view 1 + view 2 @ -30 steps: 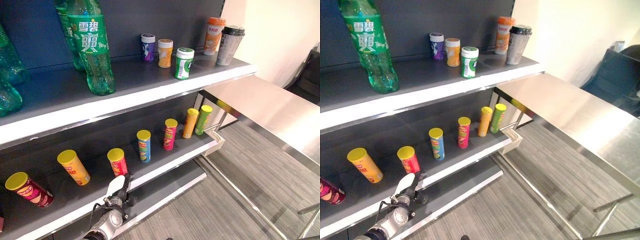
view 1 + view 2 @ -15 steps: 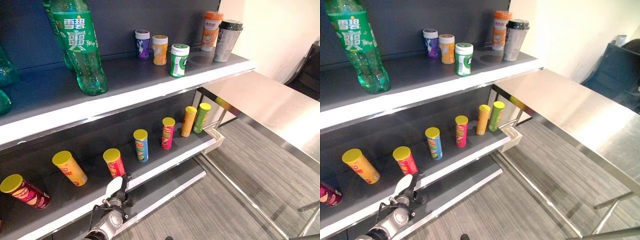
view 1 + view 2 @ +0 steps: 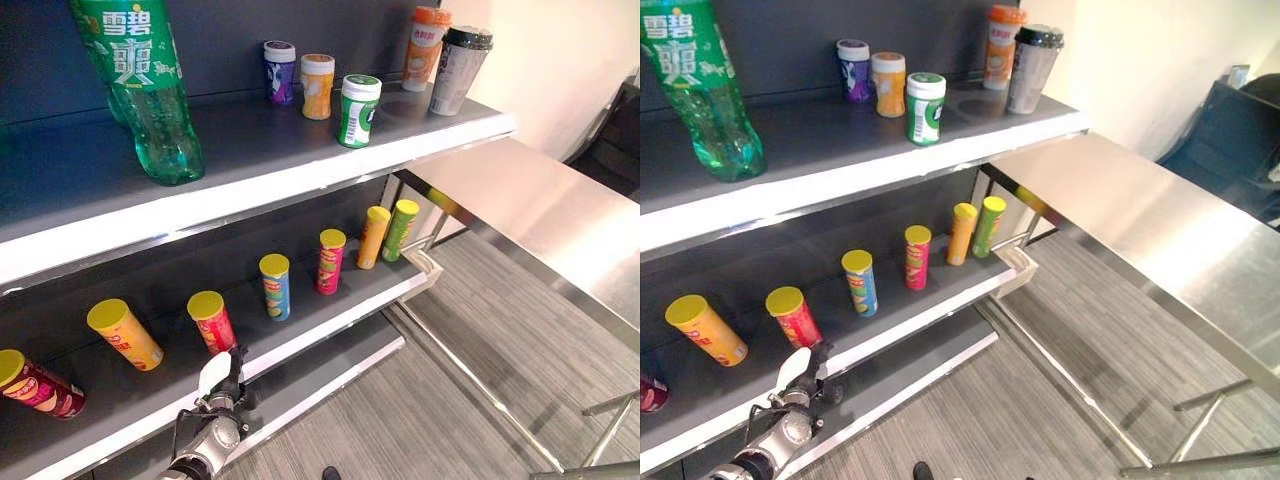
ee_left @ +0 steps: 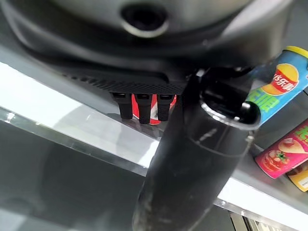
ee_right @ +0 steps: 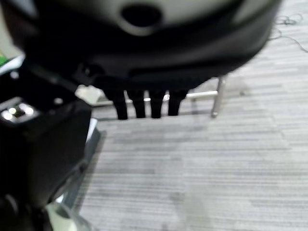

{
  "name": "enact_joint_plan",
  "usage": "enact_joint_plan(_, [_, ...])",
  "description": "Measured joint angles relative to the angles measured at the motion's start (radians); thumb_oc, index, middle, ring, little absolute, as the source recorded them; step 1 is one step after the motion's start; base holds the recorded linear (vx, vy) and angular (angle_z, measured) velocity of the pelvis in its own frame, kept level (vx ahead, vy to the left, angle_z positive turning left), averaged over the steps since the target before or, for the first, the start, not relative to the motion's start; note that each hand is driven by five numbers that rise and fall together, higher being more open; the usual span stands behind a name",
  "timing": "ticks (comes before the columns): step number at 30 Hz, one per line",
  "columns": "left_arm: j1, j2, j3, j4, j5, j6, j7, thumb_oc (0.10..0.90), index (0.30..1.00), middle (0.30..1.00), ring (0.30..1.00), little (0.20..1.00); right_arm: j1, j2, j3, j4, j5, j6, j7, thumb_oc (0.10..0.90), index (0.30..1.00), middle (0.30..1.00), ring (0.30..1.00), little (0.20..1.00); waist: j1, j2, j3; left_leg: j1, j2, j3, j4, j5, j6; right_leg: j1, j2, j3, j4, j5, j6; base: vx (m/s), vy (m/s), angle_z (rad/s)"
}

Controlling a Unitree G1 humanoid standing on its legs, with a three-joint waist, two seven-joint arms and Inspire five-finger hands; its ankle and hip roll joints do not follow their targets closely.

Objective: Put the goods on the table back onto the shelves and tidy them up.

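Left hand point(image 3: 217, 378) hangs just near of the red can point(image 3: 211, 321), fingers straight, empty; right hand point(image 5: 144, 103) likewise, over floor point(image 5: 216, 163).

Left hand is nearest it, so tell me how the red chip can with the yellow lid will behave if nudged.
The red cylindrical chip can with the yellow lid looks tall and narrow, so it probably tips easily. Once down, its round body would likely roll along the dark lower shelf.

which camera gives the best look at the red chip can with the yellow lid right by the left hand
The left eye view: the red chip can stands whole on the lower shelf, just beyond the left hand. The right eye view shows it similarly. The left wrist view catches a red sliver past the fingers.
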Motion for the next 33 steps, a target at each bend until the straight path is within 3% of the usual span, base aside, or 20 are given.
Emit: enact_joint_plan(33, [-0.081,0.017,0.03,0.077,-0.01,0.004,0.037,0.8,0.9,0.9,0.9,0.9,-0.014,-0.012,0.015,0.002,0.0,-0.009,-0.01,0.8,0.9,0.9,0.9,0.9,0.0,0.007,0.029,-0.009,0.004,0.028,0.0,-0.003,-0.004,-0.028,0.009,0.024,0.004,0.002,-0.003,0.01,-0.004,-0.02])
